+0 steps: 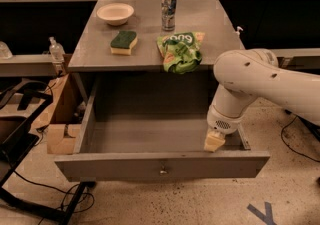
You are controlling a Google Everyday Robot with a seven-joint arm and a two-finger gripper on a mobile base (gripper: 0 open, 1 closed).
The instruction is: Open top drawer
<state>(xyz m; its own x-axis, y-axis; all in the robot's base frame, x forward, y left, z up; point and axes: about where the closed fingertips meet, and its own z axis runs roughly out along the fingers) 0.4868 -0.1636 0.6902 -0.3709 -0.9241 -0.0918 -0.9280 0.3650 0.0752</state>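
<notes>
The top drawer (120, 165) stands pulled far out from under the worktop (210, 24), with speckled floor before its front panel. The tool (214, 141) sits inside the drawer's front right corner, just behind the panel, its jaws apart. Above the drawer, a bowl (115, 13), sponge (123, 42) and can (168, 3) rest on the worktop, and a green bag (180, 50) overhangs its edge.
</notes>
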